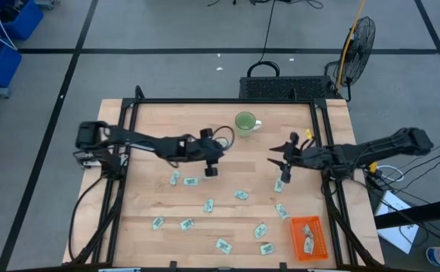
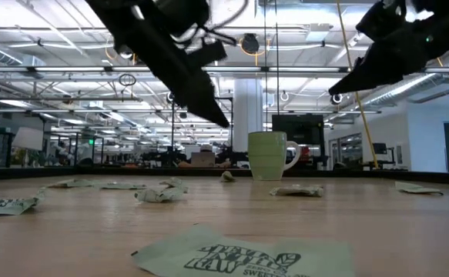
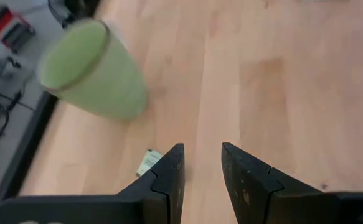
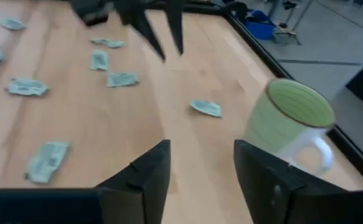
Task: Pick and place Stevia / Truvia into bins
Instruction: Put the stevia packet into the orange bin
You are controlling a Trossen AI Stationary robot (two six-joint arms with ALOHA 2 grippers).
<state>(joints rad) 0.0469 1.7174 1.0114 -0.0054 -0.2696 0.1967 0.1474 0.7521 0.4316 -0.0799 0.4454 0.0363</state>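
Pale wood runs under both my arms, strewn with Stevia / Truvia sachets mostly across the near half of the table, from the left edge to just beside the orange bin at the near right corner (which seems to hold a sachet or two already, though I cannot count them). Starting on the left, my left gripper hangs above the table's middle with its fingers a modest gap apart and nothing between them; two sachets lie just to its left, and its wrist view shows one sachet beside a fingertip, with the green mug farther off. Moving right, my right gripper hovers clear of the wood, fingers wider apart and equally empty, the mug close by in its own camera. I judge the step to be choosing and descending on a sachet. To do it well I should straddle one sachet across its narrow side, press my fingertips flat to the wood before closing, since thin paper slips under them, and take the nearest sachet with the right arm, as the bin sits on that side.
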